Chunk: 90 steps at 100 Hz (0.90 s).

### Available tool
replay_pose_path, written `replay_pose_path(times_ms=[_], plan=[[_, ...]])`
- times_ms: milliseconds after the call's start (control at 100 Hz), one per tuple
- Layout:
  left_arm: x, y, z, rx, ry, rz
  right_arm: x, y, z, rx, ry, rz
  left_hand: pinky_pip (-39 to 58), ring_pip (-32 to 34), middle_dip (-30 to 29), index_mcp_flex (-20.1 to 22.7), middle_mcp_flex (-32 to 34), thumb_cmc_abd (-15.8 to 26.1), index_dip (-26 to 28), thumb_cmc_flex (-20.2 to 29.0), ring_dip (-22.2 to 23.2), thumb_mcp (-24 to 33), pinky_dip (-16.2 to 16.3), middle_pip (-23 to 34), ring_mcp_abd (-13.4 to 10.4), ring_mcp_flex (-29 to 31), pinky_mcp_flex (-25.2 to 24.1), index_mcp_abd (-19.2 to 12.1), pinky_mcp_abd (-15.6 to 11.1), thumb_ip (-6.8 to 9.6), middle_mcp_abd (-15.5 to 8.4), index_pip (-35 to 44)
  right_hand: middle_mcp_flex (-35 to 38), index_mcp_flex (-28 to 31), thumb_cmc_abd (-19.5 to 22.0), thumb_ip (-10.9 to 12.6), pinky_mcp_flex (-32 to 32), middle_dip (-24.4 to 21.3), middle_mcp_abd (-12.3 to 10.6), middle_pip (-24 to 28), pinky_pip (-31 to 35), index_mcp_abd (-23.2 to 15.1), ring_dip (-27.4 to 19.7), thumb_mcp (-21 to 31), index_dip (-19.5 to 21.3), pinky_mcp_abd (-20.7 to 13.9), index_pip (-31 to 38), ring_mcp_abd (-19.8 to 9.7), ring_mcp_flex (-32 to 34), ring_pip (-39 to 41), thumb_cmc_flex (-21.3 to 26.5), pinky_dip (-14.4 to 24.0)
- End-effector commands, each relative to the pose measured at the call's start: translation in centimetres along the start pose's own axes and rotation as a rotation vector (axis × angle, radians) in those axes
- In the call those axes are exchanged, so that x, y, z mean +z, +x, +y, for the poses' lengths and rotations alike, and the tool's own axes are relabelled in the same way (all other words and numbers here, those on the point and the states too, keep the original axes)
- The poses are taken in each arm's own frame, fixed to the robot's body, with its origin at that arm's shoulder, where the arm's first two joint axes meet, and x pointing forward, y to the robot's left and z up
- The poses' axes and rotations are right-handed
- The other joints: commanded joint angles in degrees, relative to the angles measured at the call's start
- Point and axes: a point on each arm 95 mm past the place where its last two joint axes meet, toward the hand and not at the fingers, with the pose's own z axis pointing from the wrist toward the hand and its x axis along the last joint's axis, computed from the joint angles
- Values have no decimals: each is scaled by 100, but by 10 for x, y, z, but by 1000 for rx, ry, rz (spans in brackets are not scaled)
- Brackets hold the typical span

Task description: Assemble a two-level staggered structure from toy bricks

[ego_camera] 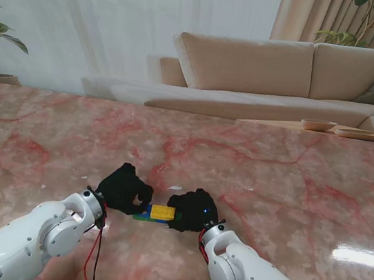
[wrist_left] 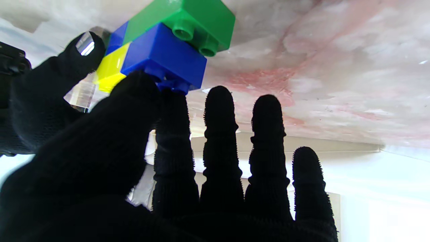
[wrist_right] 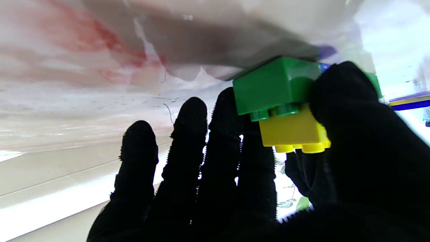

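Seating the upper bricks looks like the step in hand: both hands meet at a small brick stack near me on the marble table (ego_camera: 254, 156).

Left hand (ego_camera: 123, 188): thumb and forefinger touch the blue brick (wrist_left: 164, 55), thumb on its near side, fingertip at the studs. Other three fingers (wrist_left: 220, 134) straight and slightly apart, touching nothing. Blue sits on a green brick (wrist_left: 188, 16) lying on the table, offset so green studs show; a yellow brick (ego_camera: 161, 212) butts against the blue one.

Right hand (ego_camera: 193, 210): thumb pressed on the far end of the stack, over the green brick's side and beside the yellow; forefinger lies alongside. Remaining fingers extended, loosely spread, idle. Whether this green brick is the same one seen at the left wrist, I cannot tell.

Judgement: second level appears on, staggered. Next move calls for a firm downward press, then a gentle release so nothing shifts.
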Motion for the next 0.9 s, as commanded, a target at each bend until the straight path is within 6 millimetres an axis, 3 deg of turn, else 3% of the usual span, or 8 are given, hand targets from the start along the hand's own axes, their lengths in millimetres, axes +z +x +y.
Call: replay_pose_path(times_ms=[0,470,890], plan=[[-4,-1,14,4,-36,0,-2,2,-5,6,20,0,191,191,87,294,266,-151,-221,283,-24,-62,26,11,22,198,-15,-114,122,143,-102,-116,48,305,293,-74,-80,75,-200,61,-26,-847,91,461,71,8,393,-167,-34,32,357,164],[-1,-5,27,38,-120,11,-2,2,-5,6,21,0,276,254,108,561,516,-148,-430,300,-32,16,-1,-44,68,296,5,16,135,146,22,-113,50,304,311,-78,-80,77,-201,50,-28,-848,88,474,68,8,389,-167,-35,24,343,165],[-4,-8,41,62,-184,41,-2,0,-5,14,19,-11,338,252,21,827,811,-509,-644,280,-29,70,-14,-281,-94,401,90,-269,84,51,-184,-142,35,282,327,-67,-94,64,-197,42,-39,-831,88,468,55,10,378,-160,-51,22,319,165]])
